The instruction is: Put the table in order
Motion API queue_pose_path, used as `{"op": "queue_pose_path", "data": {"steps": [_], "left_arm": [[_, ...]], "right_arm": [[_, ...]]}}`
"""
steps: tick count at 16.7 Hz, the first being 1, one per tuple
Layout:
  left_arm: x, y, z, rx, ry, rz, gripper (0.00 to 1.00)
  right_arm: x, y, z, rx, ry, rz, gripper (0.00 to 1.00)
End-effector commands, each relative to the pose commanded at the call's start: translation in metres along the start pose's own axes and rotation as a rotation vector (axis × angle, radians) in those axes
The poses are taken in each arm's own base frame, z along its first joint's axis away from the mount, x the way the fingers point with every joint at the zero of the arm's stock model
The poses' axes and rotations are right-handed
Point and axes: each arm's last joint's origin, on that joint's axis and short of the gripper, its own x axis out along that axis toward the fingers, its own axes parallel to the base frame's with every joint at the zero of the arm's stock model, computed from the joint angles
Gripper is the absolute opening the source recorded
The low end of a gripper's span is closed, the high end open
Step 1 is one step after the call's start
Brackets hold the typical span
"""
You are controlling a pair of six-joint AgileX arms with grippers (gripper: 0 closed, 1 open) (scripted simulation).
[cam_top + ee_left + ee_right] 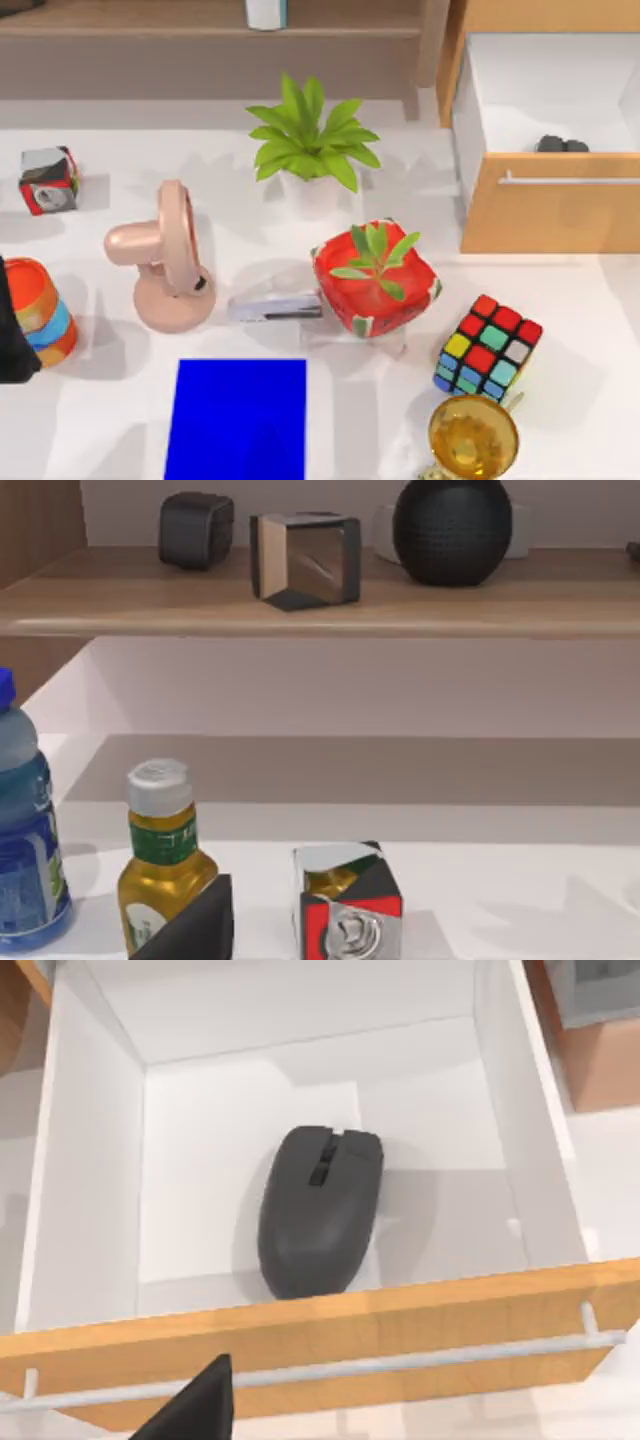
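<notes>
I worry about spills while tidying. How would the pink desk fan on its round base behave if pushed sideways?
The pink desk fan would probably tip rather than slide: its large disc head stands tall over a small round base. Its smooth rigid shell looks stiff, and perhaps slippery to pinch. If it topples, it may strike the silver stapler lying close beside it on the white table.

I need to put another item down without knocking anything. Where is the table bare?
The table is bare at its right edge, between the drawer cabinet and the Rubik's cube, and along the front left beside the blue mat. The middle is crowded: fan, stapler and red planter sit close together.
</notes>
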Motion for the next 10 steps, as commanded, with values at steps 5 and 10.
{"op": "queue_pose_path", "data": {"steps": [5,10], "left_arm": [[0.0,0.0,0.0,0.0,0.0,0.0,1.0],[0.0,0.0,0.0,0.0,0.0,0.0,1.0]], "right_arm": [[0.09,0.026,0.052,0.038,0.273,-0.05,1.0],[0.184,0.048,0.06,0.067,0.515,-0.124,1.0]]}}
